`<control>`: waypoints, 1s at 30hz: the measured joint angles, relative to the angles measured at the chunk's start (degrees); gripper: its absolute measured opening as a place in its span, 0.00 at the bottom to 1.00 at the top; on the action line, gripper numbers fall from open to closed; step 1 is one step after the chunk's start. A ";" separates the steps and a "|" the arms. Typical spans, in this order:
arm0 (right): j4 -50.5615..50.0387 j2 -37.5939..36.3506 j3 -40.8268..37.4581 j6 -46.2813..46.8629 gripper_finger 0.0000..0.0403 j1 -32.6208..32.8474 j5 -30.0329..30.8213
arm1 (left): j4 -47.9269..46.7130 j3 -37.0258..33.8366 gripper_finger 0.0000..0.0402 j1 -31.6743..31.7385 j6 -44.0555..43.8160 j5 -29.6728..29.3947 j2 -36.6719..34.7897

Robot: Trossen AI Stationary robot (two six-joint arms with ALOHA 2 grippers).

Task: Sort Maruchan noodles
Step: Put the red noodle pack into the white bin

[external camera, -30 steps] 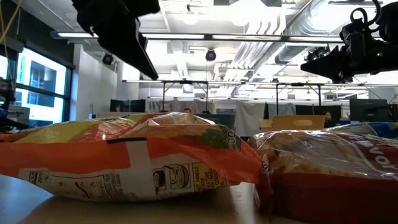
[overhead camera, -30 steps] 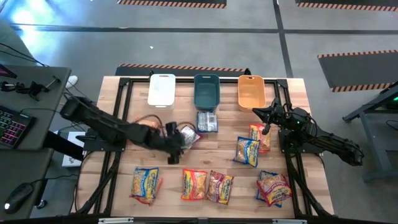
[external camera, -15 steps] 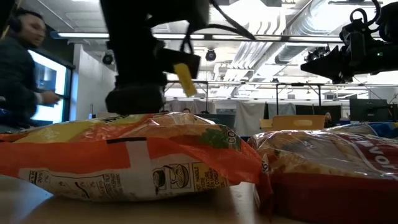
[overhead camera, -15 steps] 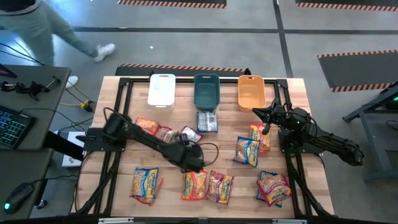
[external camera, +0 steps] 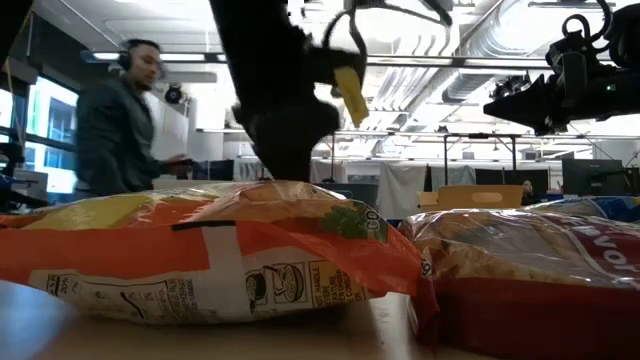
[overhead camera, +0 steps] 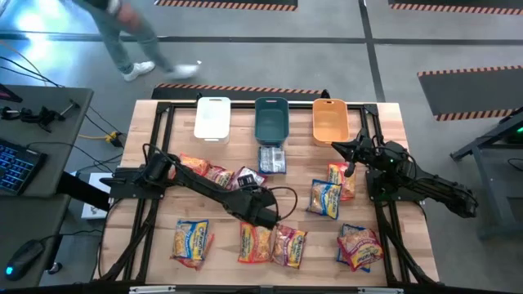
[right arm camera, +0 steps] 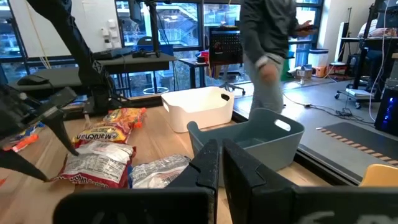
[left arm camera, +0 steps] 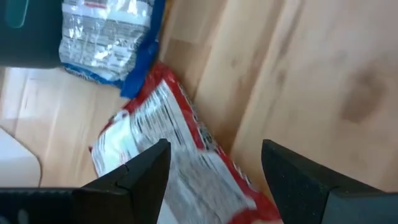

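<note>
Left arm point(overhead camera: 260, 209) moved nearer, teal bin point(overhead camera: 271, 119) empty

Three bins in a row along table's far edge: white bin point(overhead camera: 212, 118), teal bin point(overhead camera: 271, 119), orange bin point(overhead camera: 330, 120). All well apart from the left claw, far side of it. A person point(overhead camera: 122, 33) walks on the floor beyond the table.

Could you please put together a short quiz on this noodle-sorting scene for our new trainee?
1. True or false: the left pincer is open and holds nothing.
2. Which bin stands between the white bin and the orange bin? A teal, B red, C black.
3. Fill in: the blue packet lies on the table just in front of the ____ bin.

Key: 1 true; 2 A, the teal bin; 3 teal.
</note>
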 joint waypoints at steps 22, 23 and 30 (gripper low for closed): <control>0.00 0.00 0.00 0.24 0.01 0.01 0.00 | -13.54 -1.08 0.42 2.42 4.24 -3.99 5.17; 0.00 0.00 0.00 0.24 0.01 0.00 0.01 | -13.99 -1.51 0.38 2.67 5.13 -3.94 5.22; 0.00 -0.02 0.00 0.24 0.01 0.01 0.02 | -15.38 -2.38 0.03 2.64 13.00 -2.69 5.14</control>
